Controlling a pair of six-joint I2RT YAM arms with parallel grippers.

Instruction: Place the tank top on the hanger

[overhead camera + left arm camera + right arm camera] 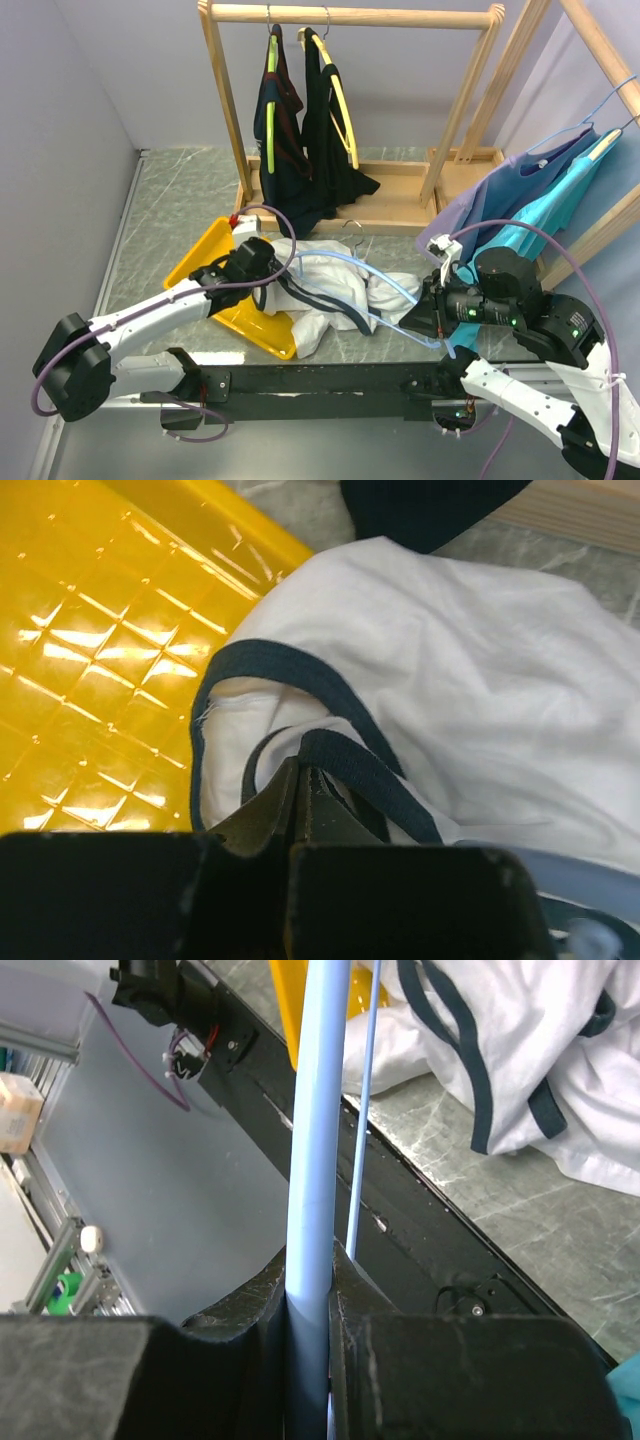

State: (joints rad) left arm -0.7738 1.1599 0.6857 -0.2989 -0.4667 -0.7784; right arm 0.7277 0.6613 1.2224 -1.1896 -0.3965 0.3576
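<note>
My left gripper [300, 780] is pinched tight on the navy trim of the white sleeveless tank top [450, 680]; my right gripper [308, 1290] clamps the thin light-blue plastic hanger [318, 1110].

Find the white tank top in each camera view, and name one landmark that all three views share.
Top external: tank top crumpled at centre, right of the yellow bin.
Left wrist: tank top fills centre and right, its navy trim at the left gripper tips.
Right wrist: tank top in the upper right corner.
Shared landmark: the yellow bin, visible in all three.
</note>
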